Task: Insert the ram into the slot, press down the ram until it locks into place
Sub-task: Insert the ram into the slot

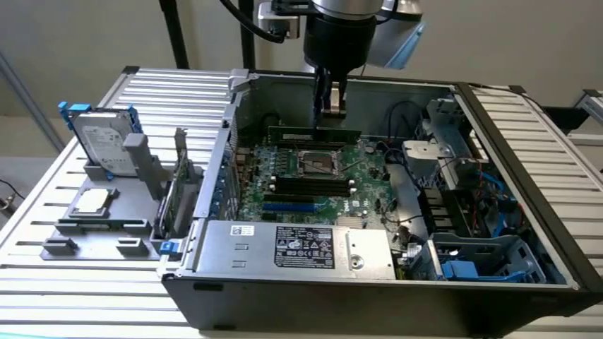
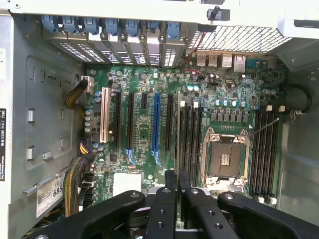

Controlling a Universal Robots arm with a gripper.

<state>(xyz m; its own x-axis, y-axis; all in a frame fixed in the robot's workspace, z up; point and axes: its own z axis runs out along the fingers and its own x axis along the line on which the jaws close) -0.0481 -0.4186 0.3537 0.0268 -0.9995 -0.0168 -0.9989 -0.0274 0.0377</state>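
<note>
The ram is a long dark-green stick hanging level inside the open computer case. My gripper is shut on its upper edge, coming straight down from above. In the wrist view the ram shows edge-on as a thin line running out from between the black fingers. The black slots with white end clips lie between the CPU socket and the blue connector strip. In the wrist view the slots sit right beside the ram's edge. The ram hangs above the board, apart from the slots.
The large green motherboard lies on the case floor, ringed by the case walls. A silver power supply fills the front. Blue-cabled drive cages stand at the exterior view's right. A hard drive rests on a grey holder outside the case.
</note>
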